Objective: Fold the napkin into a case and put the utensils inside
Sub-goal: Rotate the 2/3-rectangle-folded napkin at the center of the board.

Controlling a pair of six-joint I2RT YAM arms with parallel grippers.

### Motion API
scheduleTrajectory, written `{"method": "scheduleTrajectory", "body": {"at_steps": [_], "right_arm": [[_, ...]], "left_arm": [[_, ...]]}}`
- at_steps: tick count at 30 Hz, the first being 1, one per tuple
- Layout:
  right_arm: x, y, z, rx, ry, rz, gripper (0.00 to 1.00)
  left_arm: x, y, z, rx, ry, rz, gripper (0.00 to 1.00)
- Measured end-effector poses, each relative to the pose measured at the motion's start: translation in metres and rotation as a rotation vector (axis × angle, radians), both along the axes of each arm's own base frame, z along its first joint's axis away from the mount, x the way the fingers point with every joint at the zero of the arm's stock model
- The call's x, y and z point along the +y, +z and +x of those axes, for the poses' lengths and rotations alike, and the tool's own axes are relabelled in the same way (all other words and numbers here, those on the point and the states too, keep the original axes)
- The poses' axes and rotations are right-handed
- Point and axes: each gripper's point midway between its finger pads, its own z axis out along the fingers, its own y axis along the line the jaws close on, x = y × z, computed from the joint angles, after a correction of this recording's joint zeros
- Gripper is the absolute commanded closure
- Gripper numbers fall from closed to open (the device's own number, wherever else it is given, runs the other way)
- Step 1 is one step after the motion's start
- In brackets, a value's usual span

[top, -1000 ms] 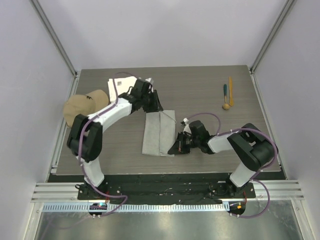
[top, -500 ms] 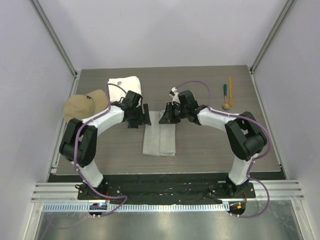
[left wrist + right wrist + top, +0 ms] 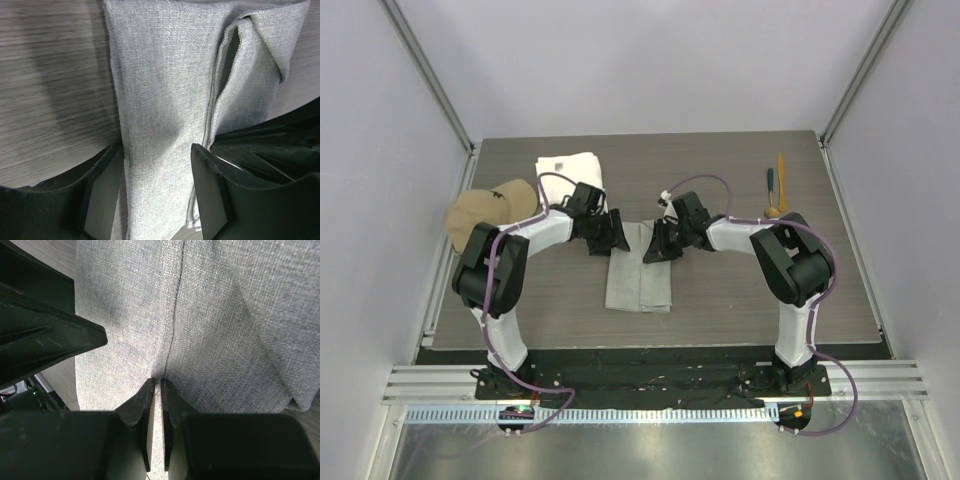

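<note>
The napkin [image 3: 638, 278] is lying in the middle of the table [image 3: 740, 300] as a long folded strip, its near end free. Near its middle the right gripper [image 3: 156, 390] is squeezing nearly shut on a thin fold along the seam, seemingly pinning the layers. The left gripper [image 3: 155, 192] is standing wide, straddling the cloth's left edge, probably readying to grab it. The utensils [image 3: 775, 190] are waiting at the far right, well apart, until a pocket is formed.
</note>
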Motion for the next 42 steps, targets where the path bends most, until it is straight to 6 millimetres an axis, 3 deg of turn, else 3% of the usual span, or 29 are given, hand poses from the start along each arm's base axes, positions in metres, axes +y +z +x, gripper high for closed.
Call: {"method": "scheduleTrajectory", "body": {"at_steps": [6,7,10,14,20,29,34,42], "right_arm": [[0.002,-0.002,0.0,0.002,0.001,0.033,0.85],[0.002,-0.003,0.001,0.001,0.002,0.038,0.85],[0.005,-0.003,0.002,0.001,0.001,0.056,0.85],[0.007,-0.003,0.004,0.0,0.001,0.067,0.86],[0.01,-0.004,0.005,-0.004,0.004,0.082,0.89],[0.013,-0.005,0.006,0.002,0.0,0.11,0.89],[0.014,-0.004,0.006,0.01,-0.006,0.12,0.89],[0.013,-0.002,0.006,0.012,-0.014,0.114,0.89]], "left_arm": [[-0.006,-0.003,-0.002,0.017,-0.003,-0.043,0.58],[-0.007,-0.004,-0.003,0.024,0.0,-0.052,0.71],[-0.009,-0.006,-0.004,0.035,0.001,-0.06,0.9],[-0.008,-0.009,-0.007,0.048,0.002,-0.054,0.99],[-0.014,0.004,-0.012,0.038,-0.011,-0.044,1.0],[-0.062,0.037,-0.015,-0.031,-0.024,-0.014,1.0],[-0.065,0.033,-0.012,-0.039,0.046,0.074,1.0],[-0.052,0.025,-0.008,-0.072,0.143,0.152,0.96]]}}
